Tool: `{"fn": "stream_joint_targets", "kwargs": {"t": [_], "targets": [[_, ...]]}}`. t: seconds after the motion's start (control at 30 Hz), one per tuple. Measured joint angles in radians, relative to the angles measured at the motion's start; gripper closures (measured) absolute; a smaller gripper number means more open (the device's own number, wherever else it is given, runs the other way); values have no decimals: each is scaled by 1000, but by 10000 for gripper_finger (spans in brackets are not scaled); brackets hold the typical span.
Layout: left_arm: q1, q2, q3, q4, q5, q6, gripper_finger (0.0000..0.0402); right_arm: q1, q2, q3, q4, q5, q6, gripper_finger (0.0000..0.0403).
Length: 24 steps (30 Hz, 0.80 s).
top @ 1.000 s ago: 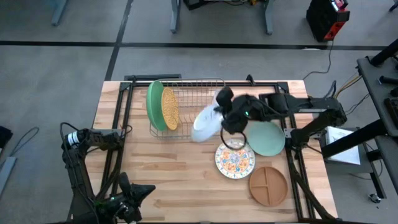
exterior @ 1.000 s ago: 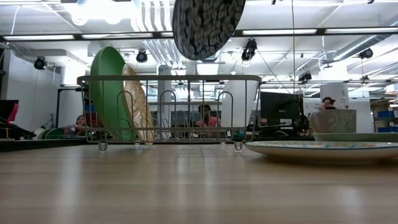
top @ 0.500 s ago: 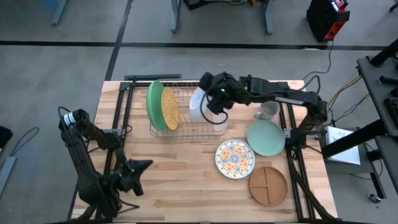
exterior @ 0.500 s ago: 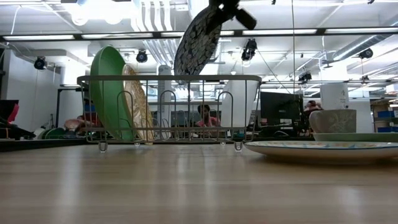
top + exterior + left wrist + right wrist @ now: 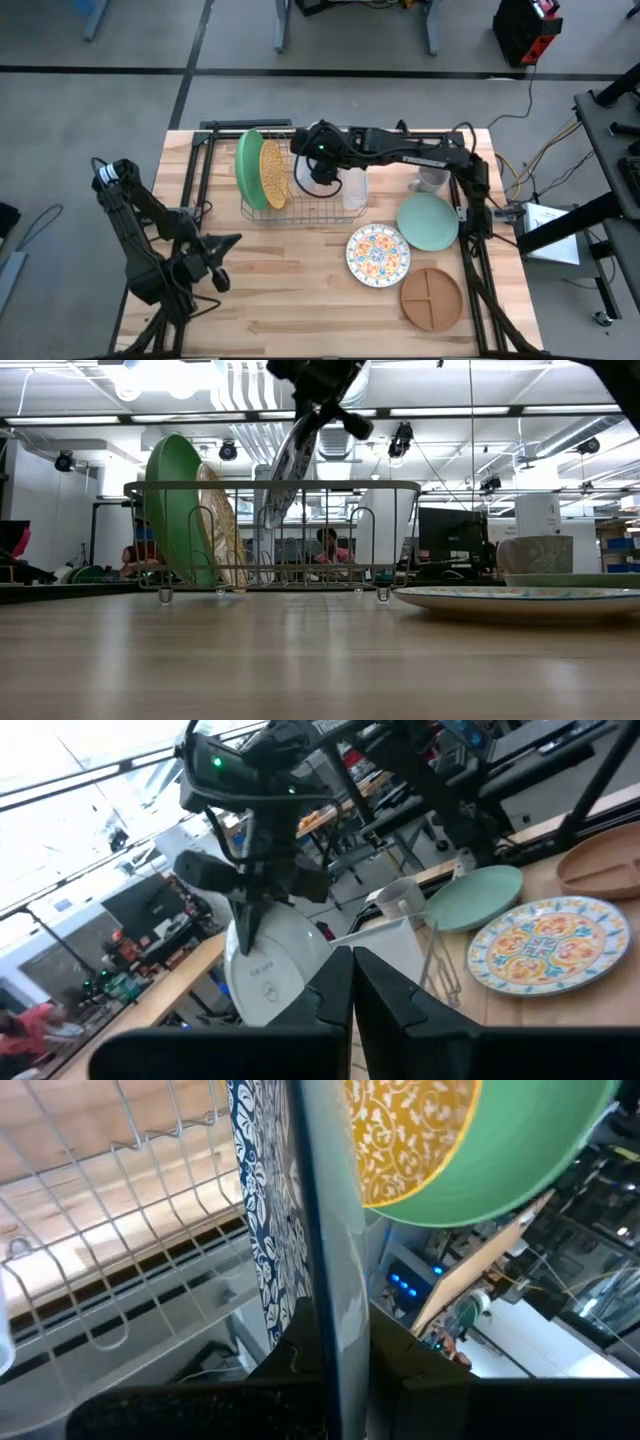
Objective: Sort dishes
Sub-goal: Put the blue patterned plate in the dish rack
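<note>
A green plate (image 5: 246, 165) and gold speckled plate (image 5: 273, 173) stood upright at upper centre-left; a blue-patterned plate (image 5: 290, 465) hung tilted beside them. Floral (image 5: 378, 256), teal (image 5: 428, 221) and brown divided (image 5: 431, 297) plates lay flat, lower right.

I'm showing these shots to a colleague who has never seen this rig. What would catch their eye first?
Most striking is the right gripper reaching across the wire dish rack, holding a blue-patterned plate on edge and tilted above the rack's slots. Beside it the large bright green plate and gold speckled plate stand upright at the rack's left end. The left gripper waits near the table's front left.
</note>
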Motion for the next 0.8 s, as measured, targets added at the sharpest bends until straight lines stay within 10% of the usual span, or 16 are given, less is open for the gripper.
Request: {"fn": "stream_joint_targets", "kwargs": {"t": [0.8], "targets": [[25, -4, -126, 13, 2, -34, 401, -13, 79, 17, 53, -49, -56, 394]]}}
